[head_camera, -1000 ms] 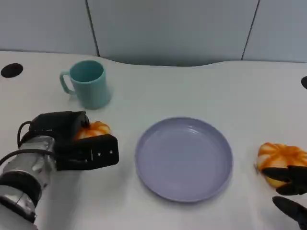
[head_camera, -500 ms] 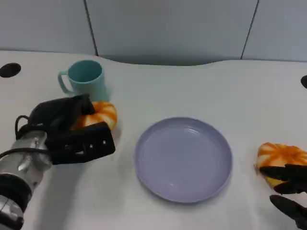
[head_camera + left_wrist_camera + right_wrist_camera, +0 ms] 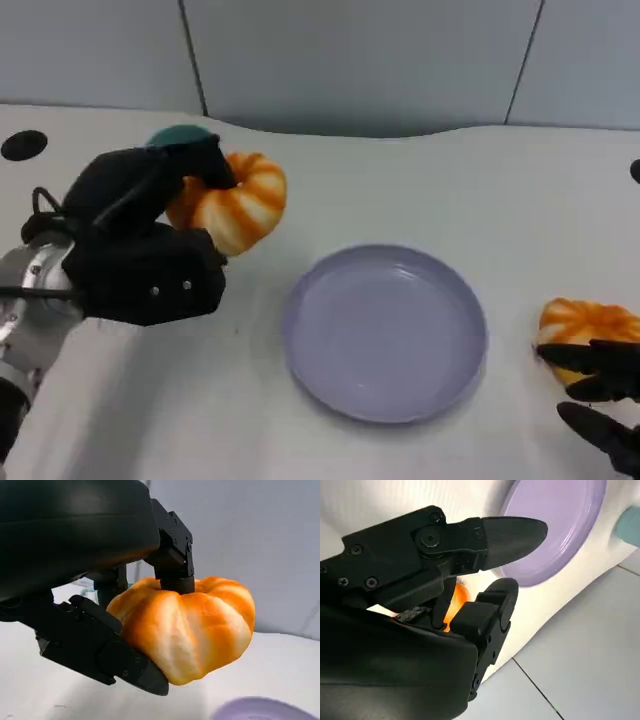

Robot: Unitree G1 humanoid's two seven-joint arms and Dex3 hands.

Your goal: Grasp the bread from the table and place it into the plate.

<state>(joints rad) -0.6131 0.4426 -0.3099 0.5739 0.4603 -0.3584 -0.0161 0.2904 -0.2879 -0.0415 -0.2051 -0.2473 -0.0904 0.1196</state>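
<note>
The robot's left hand (image 3: 150, 245), black and bulky, is raised above the white table (image 3: 420, 180) at the left of the head view. Its fingers (image 3: 205, 165) curl over the top of a round orange and white striped bread roll (image 3: 235, 205), and the lower part of the hand presses against the roll from beneath, so the roll is gripped and lifted clear of the table. In the left wrist view the same roll (image 3: 192, 627) sits between an upper finger pressing on its top and a lower finger (image 3: 100, 647) cradling its underside. The silver forearm (image 3: 25, 310) runs down to the lower left corner.

Just behind the lifted hand, the rim of a teal mug (image 3: 180, 135) peeks out above the fingers. To the right of the held roll, and lower in the view, a lilac plate (image 3: 385, 335) lies flat on the table; the roll is up and to the left of its rim, not over it.

At the far right edge, a second orange striped bread roll (image 3: 585, 335) rests on the table. The right hand (image 3: 600, 400) lies at it, fingers parted, with one fingertip touching the roll's near side; it does not grip anything. The right wrist view shows those fingers (image 3: 505, 535) apart, a sliver of orange roll (image 3: 457, 597) between them and the plate (image 3: 560, 525) beyond.
</note>
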